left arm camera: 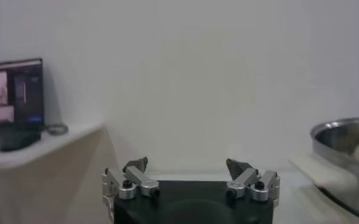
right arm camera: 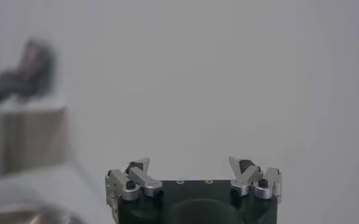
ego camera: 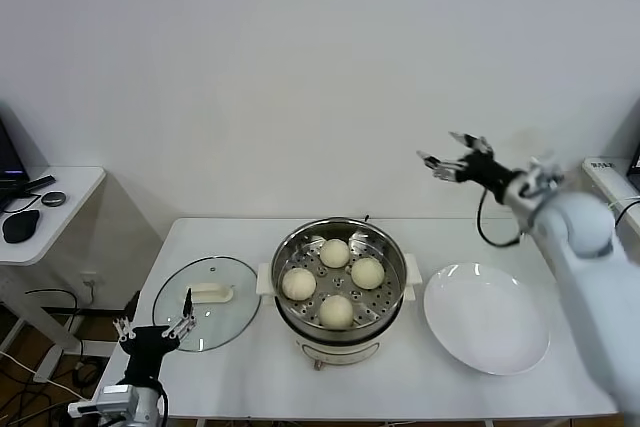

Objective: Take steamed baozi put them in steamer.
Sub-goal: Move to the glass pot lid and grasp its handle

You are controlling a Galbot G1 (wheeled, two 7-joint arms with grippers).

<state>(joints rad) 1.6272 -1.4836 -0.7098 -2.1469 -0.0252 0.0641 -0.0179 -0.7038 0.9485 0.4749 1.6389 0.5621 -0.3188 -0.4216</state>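
Right claw [ego camera: 453,153] is held released, empty, raised high above the counter [ego camera: 250,372] behind the white plate [ego camera: 487,319]. Left claw [ego camera: 153,323] is moving, raised, at the counter's left front edge, spread wide, nothing gripped, just beside the glass lid [ego camera: 206,302]. Four steamed baozi [ego camera: 335,253] are seated in the steamer [ego camera: 340,275], mid-counter, between lid and plate

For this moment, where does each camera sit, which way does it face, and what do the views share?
Head view: high, looking down at the table with four steamed baozi in the steamer; both arms show.
Left wrist view: raised at the table's left front, facing the wall; left gripper open, steamer rim at the edge.
Right wrist view: raised, facing the wall; right gripper open.
Shared: the steamer, in head and left wrist views.
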